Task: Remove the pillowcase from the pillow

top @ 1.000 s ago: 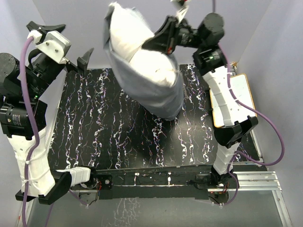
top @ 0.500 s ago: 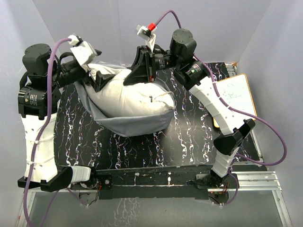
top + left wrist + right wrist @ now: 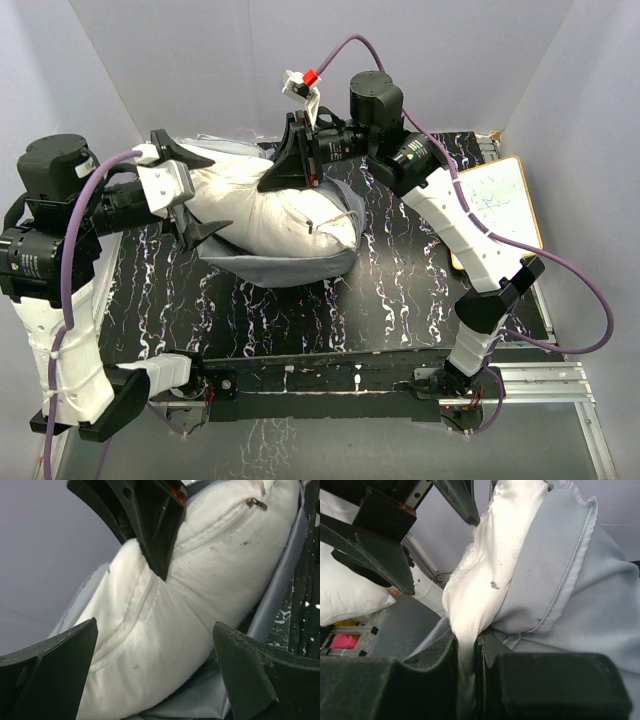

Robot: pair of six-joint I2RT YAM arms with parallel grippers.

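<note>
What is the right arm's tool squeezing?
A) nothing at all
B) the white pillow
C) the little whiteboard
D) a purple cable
B: in the right wrist view the right tool is shut on a fold of the pillow, with the grey pillowcase bunched right beside it.

Two arms, same build: left arm & right arm have white shell links w/ black joints and round black motor caps. Purple cable runs along each. Left gripper & right gripper: matte black wedge fingers. Red connector by rt wrist.
</note>
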